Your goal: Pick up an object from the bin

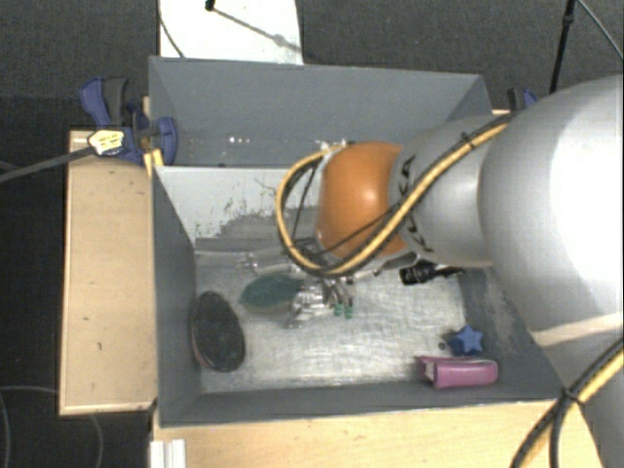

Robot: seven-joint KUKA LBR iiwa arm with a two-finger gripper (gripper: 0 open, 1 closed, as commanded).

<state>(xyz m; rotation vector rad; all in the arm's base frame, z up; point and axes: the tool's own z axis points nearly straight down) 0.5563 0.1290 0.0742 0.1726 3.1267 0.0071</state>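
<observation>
One each: brush (216, 331), green disc (269, 292), star (466, 340), case (458, 370)

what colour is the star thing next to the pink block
Blue. The star shows best in the camera view.

The camera sits above the grey sheet-metal bin (175, 291) and tilts from the bin's near side toward its far wall. It is close enough that the bin takes up most of the picture. The silver robot arm (546, 213) enters right of the bin, nearest the lens.
</observation>
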